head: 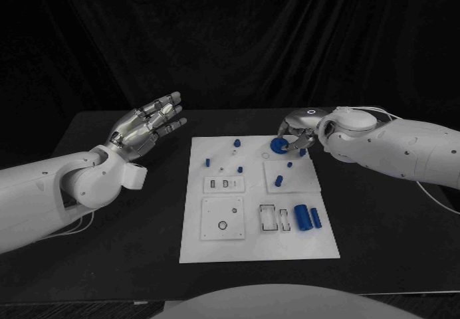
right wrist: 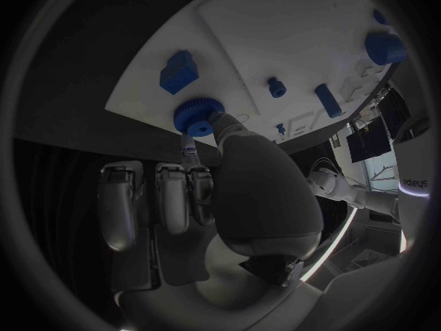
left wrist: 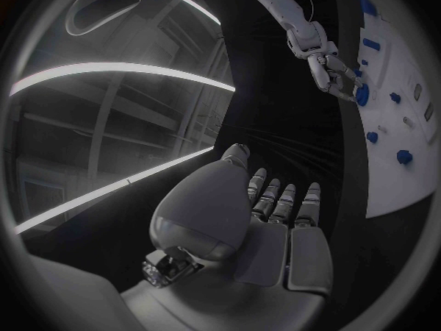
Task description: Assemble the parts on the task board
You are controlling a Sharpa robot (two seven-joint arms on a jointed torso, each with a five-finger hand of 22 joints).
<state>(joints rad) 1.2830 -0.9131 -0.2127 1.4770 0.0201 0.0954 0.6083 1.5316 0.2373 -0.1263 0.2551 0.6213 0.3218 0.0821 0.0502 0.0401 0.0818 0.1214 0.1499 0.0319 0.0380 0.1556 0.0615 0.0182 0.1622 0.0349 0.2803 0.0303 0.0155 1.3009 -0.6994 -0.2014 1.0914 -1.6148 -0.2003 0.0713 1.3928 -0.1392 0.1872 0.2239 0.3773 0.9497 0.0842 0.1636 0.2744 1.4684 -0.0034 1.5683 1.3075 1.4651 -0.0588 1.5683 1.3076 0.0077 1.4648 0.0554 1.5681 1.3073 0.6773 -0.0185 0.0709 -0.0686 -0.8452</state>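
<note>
Currently, scene: a white rectangular task board lies in the middle of a black table, with small blue parts standing in it and lying on it.
Right hand: the silver right hand hangs over the board's far right corner, pinching a round blue toothed wheel, like a small gear, between thumb and fingertips.
Gear position: at the board's far edge, close above or touching the surface; I cannot tell which.
Left hand: the silver left hand is raised beside the board's far left corner, fingers spread, holding nothing.
Other parts: two blue cylinders lie side by side near the board's right edge; small blue pegs stand farther up.
Doing it well: probably keep the gear level, centre it over its seat, lower it straight, and release only once it sits flat.
Risk: a tilted gear could jam or slip off the edge.
</note>
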